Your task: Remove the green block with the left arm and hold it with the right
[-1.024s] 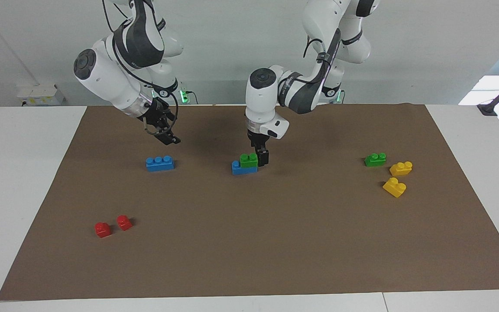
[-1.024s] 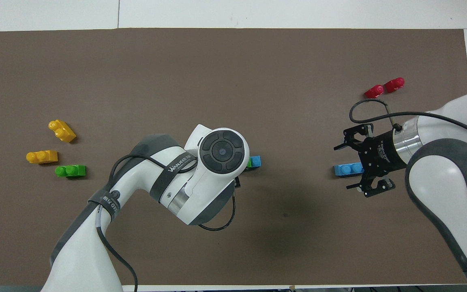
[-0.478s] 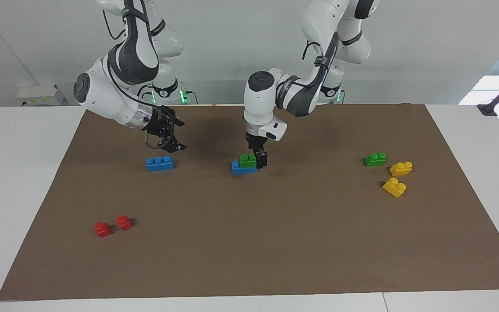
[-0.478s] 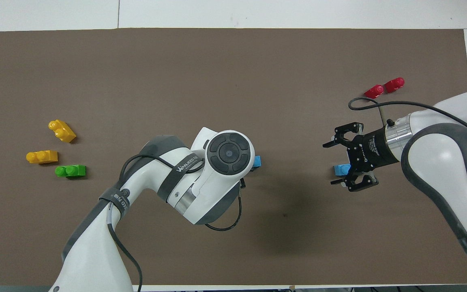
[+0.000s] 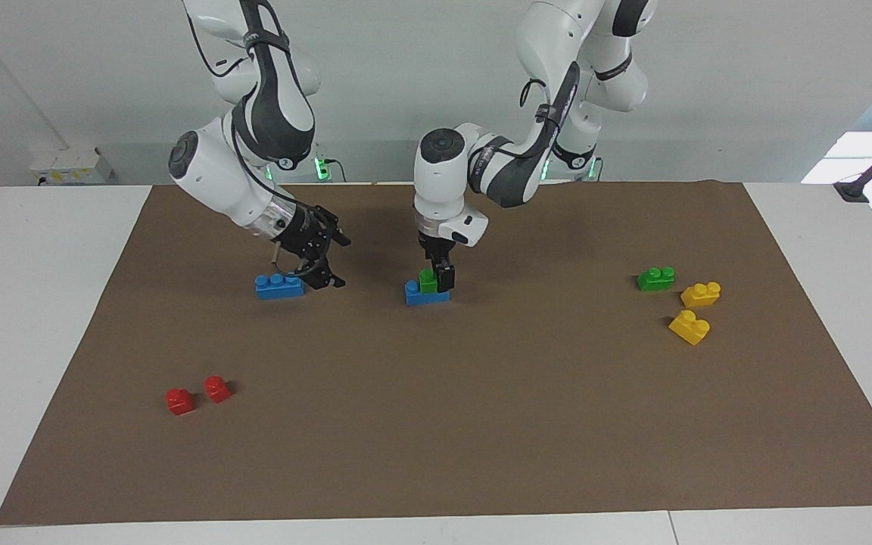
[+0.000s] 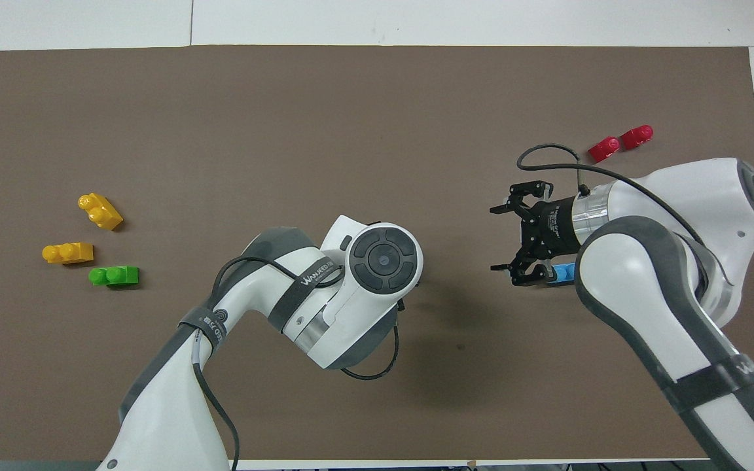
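A green block (image 5: 428, 281) sits stacked on a blue brick (image 5: 422, 295) near the middle of the brown mat (image 5: 481, 424). My left gripper (image 5: 438, 280) is down at this block, pointing straight down and covering the end of it toward the left arm. In the overhead view the left arm's wrist (image 6: 383, 258) hides the block and its blue brick. My right gripper (image 5: 328, 263) is open and empty, well above the mat beside a second blue three-stud brick (image 5: 278, 286). It also shows in the overhead view (image 6: 500, 239).
A second green block (image 5: 655, 278) and two yellow bricks (image 5: 701, 294) (image 5: 689, 327) lie toward the left arm's end. Two red pieces (image 5: 179, 401) (image 5: 216, 389) lie toward the right arm's end, farther from the robots. The second blue brick (image 6: 563, 273) is half covered by the right arm.
My left gripper has shifted toward the right arm's end, from beside the green block to over its end. My right gripper has come down and moved toward the table's middle.
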Available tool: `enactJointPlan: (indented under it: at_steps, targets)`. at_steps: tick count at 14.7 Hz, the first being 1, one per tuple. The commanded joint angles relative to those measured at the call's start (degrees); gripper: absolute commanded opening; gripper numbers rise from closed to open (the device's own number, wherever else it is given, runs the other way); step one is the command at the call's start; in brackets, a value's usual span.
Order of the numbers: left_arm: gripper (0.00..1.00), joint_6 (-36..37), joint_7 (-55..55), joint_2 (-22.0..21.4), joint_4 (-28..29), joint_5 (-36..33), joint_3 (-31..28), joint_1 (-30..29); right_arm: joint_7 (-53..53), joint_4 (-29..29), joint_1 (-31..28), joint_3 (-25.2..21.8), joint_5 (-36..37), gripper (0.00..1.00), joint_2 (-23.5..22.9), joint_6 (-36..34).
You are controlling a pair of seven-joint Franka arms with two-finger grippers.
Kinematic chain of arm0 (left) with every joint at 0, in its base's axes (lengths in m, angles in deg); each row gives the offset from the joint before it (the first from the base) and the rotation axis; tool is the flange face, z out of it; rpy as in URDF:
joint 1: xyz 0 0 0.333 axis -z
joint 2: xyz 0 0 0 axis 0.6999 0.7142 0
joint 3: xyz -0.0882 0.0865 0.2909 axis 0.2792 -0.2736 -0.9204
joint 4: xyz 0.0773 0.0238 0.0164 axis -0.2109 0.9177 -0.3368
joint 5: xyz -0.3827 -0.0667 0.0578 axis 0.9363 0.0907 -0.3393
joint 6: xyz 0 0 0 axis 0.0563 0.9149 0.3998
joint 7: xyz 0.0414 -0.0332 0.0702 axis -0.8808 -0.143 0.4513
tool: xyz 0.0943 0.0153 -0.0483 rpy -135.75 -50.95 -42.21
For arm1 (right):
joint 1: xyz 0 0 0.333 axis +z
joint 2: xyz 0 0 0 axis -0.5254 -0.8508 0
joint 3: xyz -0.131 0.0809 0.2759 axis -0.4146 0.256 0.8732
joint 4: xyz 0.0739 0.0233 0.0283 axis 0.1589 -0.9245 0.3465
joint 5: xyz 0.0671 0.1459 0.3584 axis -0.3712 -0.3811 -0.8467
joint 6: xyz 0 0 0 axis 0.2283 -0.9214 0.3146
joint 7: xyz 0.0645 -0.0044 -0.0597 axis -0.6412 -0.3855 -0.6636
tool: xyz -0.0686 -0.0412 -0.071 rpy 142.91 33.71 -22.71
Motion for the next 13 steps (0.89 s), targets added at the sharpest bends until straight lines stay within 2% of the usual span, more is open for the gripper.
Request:
enactJointPlan:
  at_steps: [1, 13]
  targets:
    - [1.00, -1.41, 0.76, -0.51, 1.24, -1.22, -0.65, 0.57, -3.66, -0.31, 1.06, -0.07, -1.27, 0.99, -1.87, 4.02]
    - [1.00, -1.68, 0.40, -1.04, 2.91, -1.13, -0.56, 0.48, -13.07, -2.16, 2.20, -0.07, -1.36, 0.98, -4.69, 6.57]
